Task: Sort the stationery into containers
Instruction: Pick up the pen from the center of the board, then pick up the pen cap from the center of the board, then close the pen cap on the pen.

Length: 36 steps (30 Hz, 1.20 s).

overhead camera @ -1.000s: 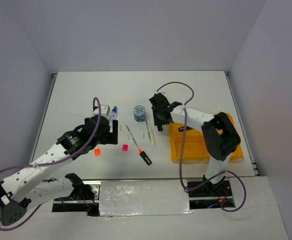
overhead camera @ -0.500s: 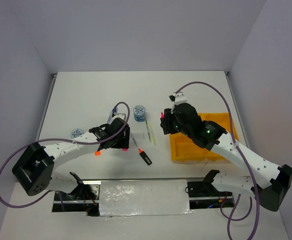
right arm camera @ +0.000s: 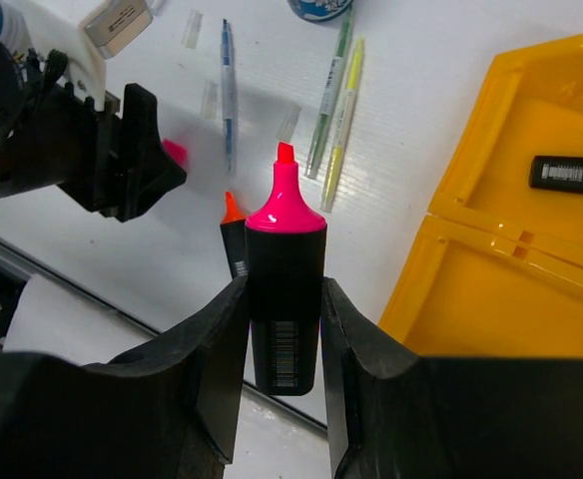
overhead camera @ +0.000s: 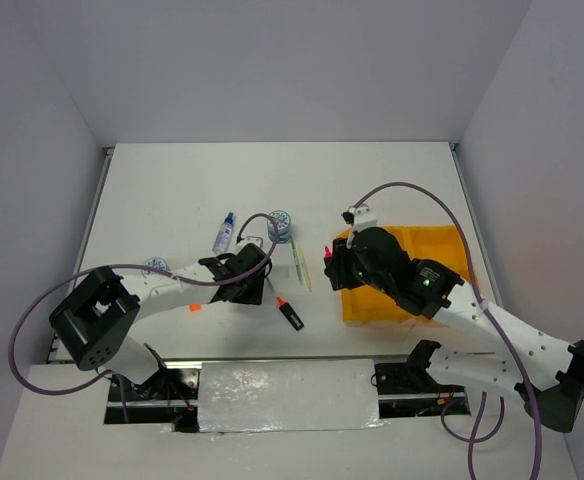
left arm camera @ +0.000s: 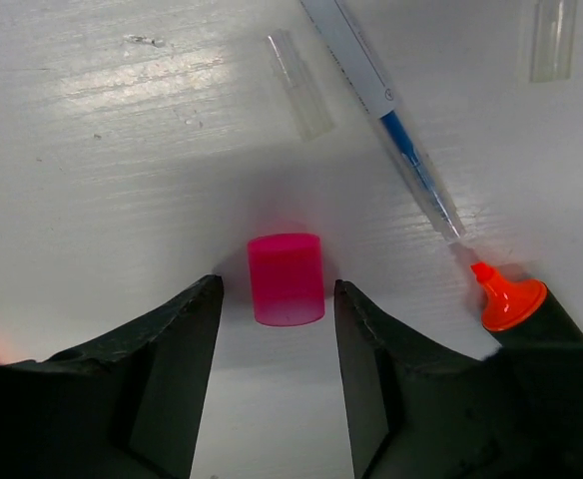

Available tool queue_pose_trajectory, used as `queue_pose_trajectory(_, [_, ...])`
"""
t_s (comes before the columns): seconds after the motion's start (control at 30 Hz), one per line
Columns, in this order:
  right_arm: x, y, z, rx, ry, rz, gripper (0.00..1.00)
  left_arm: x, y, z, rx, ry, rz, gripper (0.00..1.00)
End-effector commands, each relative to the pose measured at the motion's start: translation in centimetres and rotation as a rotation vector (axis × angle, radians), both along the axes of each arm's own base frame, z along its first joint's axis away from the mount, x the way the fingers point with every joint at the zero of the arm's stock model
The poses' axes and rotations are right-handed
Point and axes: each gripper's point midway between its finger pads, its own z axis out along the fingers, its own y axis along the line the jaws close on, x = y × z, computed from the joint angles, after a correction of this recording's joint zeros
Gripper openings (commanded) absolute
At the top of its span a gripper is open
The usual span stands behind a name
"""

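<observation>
Two pink things sit in the jaws. The right gripper pinches a pink highlighter, long axis along the fingers, bare tip pointing out past the fingertips; the tray lies to the jaws' right. The left gripper is spread, with a pink cube on the table between the jaws, touching neither. Half a second ago the cube showed from above; now that gripper covers it.

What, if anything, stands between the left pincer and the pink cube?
Nothing visible. The left pincer is open, and the pink cube sits on bare table in the gap between its fingers. The pen and orange highlighter lie to one side, outside that gap.
</observation>
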Motion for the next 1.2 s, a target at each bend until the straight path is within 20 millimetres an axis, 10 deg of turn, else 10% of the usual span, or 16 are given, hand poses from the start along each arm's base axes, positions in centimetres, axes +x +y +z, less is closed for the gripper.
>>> queue_pose_trajectory(0.0, [-0.6,0.0,1.4,0.036,-0.029,-0.002,0.00,0.6,-0.4,-0.1,-0.011,-0.018,0.022,0.60])
queue_pose_trajectory(0.2, [-1.5,0.2,3.0,0.079,-0.053,0.025,0.00,0.1,-0.5,-0.5,-0.007,-0.007,0.009,0.48])
queue_pose_trajectory(0.37, [-2.5,0.8,4.1,0.124,-0.076,0.088,0.00,-0.3,-0.6,-1.0,0.002,0.007,-0.009,0.17])
queue_pose_trajectory(0.57, [-4.2,2.8,4.4,0.243,-0.115,0.246,0.00,0.0,-1.2,3.6,-0.098,-0.105,-0.005,0.00])
queue_pose_trajectory(0.77, [-5.9,4.8,2.9,0.360,-0.121,0.363,0.00,0.6,-2.5,15.6,-0.428,-0.399,-0.040,0.00])
queue_pose_trajectory(0.87, [-8.3,7.8,5.9,0.593,-0.213,0.567,0.00,-0.3,-2.9,23.2,-0.653,-0.623,-0.133,0.02])
queue_pose_trajectory(1.07, [-10.5,11.1,6.0,0.729,-0.251,0.676,0.00,-6.1,-3.6,33.4,-1.033,-0.905,-0.428,0.06])
queue_pose_trajectory(1.17, [-12.0,12.3,9.5,0.884,-0.326,0.758,0.00,-8.9,-3.4,37.0,-1.182,-0.993,-0.536,0.08])
